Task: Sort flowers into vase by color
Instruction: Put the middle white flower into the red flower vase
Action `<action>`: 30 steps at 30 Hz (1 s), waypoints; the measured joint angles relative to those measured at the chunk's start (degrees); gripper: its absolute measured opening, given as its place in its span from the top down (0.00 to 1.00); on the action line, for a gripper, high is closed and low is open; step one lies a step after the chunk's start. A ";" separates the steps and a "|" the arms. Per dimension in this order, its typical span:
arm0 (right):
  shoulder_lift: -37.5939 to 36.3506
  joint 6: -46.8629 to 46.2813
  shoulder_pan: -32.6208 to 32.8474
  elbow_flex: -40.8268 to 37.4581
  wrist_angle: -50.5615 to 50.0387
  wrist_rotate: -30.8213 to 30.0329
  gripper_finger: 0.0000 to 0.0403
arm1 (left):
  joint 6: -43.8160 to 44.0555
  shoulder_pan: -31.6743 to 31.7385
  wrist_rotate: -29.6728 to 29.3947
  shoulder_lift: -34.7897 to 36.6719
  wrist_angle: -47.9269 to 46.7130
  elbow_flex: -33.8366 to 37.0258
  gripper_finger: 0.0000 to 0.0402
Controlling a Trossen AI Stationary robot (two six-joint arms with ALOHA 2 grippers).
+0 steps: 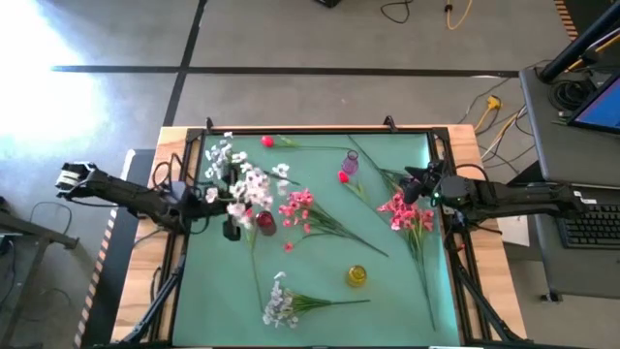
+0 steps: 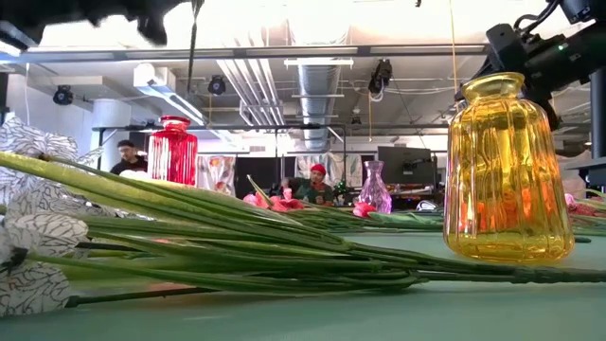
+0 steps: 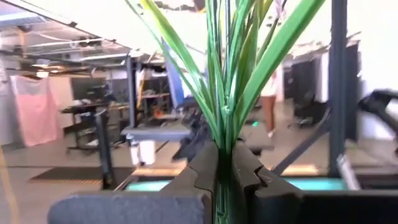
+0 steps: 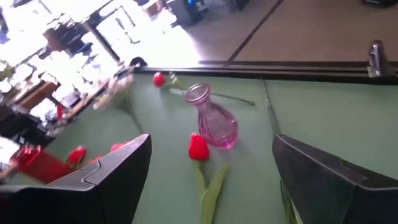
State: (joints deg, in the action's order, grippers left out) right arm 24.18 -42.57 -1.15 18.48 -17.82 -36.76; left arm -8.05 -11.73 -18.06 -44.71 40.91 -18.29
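On the green mat (image 1: 320, 320), the left gripper (image 3: 225, 171) is clenched on the green stems (image 3: 230, 93) of a white spray (image 1: 247, 184) above the red vase (image 1: 264, 222). The right gripper (image 4: 211, 171), released and empty, hovers near the pink vase (image 4: 214, 121) and a red bud (image 4: 198, 147). Pink sprays (image 1: 405, 213) lie below it.

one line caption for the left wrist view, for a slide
Left gripper shut on a bundle of green stems, held upright.
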 joint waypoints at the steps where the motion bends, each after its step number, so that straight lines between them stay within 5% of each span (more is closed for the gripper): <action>1: 0.00 -0.35 0.00 0.00 0.00 -0.60 0.19 | -0.32 0.00 -0.84 0.42 0.94 1.85 1.00; 9: 0.00 -1.07 0.00 0.00 0.04 -0.78 0.19 | -2.59 0.00 -2.22 1.27 13.22 9.87 1.00; 30: -0.02 -0.98 0.00 0.00 0.04 -0.81 0.19 | 3.41 -0.09 0.65 -1.76 13.35 13.13 1.00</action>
State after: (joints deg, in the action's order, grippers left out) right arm 24.16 -43.55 -1.15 18.48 -17.78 -37.57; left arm -4.65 -11.81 -17.41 -46.47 54.26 -5.16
